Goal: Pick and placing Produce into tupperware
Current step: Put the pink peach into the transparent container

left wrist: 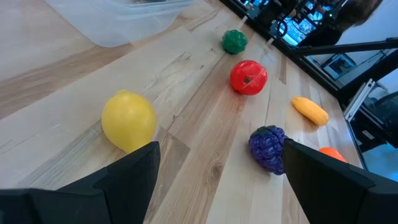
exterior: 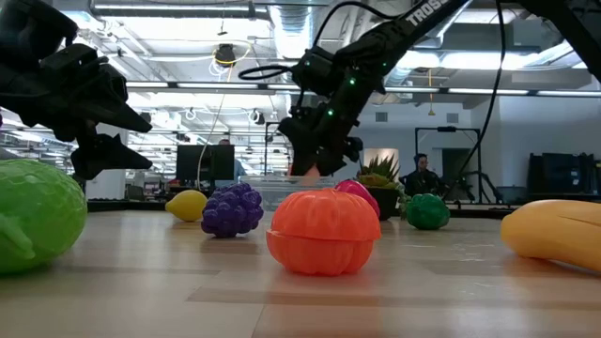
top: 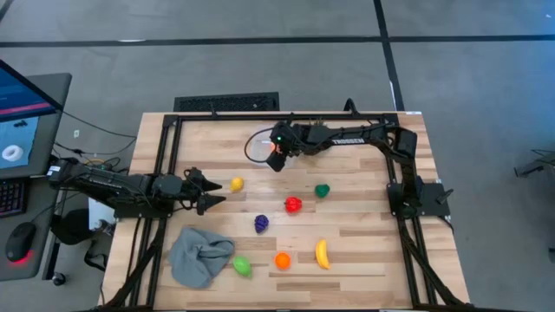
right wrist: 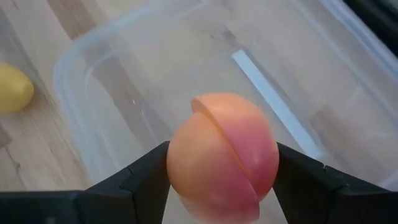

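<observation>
A: High view. Right gripper (top: 277, 157), upper centre, over the tupperware (top: 258, 145); left gripper (top: 211, 191) at left, by the lemon (top: 236, 184).
B: Low view?
A: Right gripper at top centre above the tub; peach probably the pink spot beneath it.
B: Left wrist?
A: Fingers spread wide, empty; lemon ahead.
B: Right wrist?
A: Peach (right wrist: 222, 157) clamped between the fingers, over the tub's open mouth.
B: Step?
A: Placing. Next, I judge: lower, let go.

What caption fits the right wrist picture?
Right end effector holds a peach above the clear tupperware.
</observation>
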`<state>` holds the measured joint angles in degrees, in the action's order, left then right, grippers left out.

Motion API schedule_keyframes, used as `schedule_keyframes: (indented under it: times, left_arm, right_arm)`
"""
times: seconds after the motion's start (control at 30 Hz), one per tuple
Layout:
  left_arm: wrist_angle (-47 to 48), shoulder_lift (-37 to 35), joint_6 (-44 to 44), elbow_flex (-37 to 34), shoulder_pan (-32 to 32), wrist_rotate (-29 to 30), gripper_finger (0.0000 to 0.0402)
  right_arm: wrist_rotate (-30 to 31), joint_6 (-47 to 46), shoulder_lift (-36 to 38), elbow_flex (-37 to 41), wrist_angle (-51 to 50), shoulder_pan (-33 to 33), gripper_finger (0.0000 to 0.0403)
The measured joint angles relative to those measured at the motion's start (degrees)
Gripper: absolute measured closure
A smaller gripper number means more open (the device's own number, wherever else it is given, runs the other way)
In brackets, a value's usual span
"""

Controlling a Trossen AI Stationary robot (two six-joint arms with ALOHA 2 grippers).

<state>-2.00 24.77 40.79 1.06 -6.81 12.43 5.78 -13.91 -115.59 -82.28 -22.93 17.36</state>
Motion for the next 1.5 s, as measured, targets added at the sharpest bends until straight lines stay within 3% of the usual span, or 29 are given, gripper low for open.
schedule_keyframes:
  times: [1.5]
  left_arm:
    - [0.0, 0.0, 0.4, 0.0, 0.0, -0.1, 0.0078]
  right_arm:
    - [-3.5, -0.1, 0.0, 0.0, 2.4, 0.4, 0.0130]
